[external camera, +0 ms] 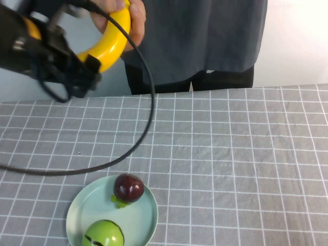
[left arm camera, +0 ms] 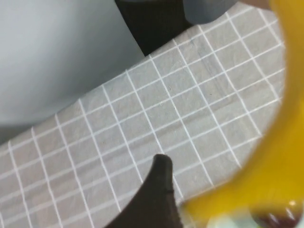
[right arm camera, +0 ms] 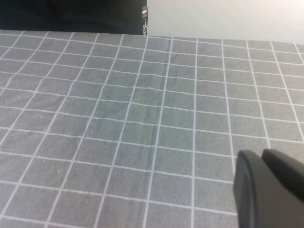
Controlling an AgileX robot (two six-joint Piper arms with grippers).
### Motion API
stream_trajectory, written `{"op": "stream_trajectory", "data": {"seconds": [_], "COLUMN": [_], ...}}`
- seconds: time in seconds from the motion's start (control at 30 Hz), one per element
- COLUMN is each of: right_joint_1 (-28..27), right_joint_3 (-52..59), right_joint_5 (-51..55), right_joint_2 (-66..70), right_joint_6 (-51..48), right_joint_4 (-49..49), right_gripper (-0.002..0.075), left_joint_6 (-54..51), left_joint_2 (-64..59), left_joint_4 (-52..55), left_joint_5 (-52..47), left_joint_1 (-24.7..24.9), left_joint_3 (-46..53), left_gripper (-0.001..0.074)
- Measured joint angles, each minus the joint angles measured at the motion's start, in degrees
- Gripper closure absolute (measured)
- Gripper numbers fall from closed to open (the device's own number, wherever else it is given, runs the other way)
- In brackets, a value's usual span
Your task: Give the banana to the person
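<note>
Banana (external camera: 110,41): bright yellow, smooth, strongly curved, raised well above the worktop (external camera: 230,154), beyond its far edge relative to the plate (external camera: 146,218). Left hand (external camera: 84,64) is open beside the banana's lower end; the person's hand (external camera: 120,15) wraps the upper part, so only the person grips it. Person (external camera: 205,36) in a grey-blue top stands behind the worktop. Right hand (right arm camera: 266,190) sits low over the checked cloth, nothing in it; it is shut. Plate carries a dark red fruit (external camera: 128,187) and a green fruit (external camera: 103,234).
</note>
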State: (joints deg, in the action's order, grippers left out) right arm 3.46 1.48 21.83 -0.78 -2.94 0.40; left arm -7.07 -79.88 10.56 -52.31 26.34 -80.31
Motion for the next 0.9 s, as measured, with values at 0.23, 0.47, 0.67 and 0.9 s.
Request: {"op": "stream_trajectory", "data": {"seconds": [0.23,0.47,0.67,0.9], "right_joint_1": [0.00,0.00,0.00,0.00], "right_joint_3": [0.00,0.00,0.00,0.00], "right_joint_5": [0.00,0.00,0.00,0.00], "right_joint_2": [0.00,0.00,0.00,0.00], "right_joint_6": [0.00,0.00,0.00,0.00], "right_joint_4": [0.00,0.00,0.00,0.00], "right_gripper": [0.0732,0.0732,0.0732,0.0733], "left_joint_6": [2.98,3.28,3.46,5.22], "left_joint_2": [10.07,20.16,30.57,49.36], "left_joint_4": [-0.35,-0.45,-2.66,-5.78], "left_joint_5": [-9.66,-12.07,-10.15,4.18], "left_joint_1": [0.00,0.00,0.00,0.00], "left_joint_3": [0.00,4.12,13.88,32.76], "left_gripper": [0.0125,0.0597,0.0727,0.0736]}}
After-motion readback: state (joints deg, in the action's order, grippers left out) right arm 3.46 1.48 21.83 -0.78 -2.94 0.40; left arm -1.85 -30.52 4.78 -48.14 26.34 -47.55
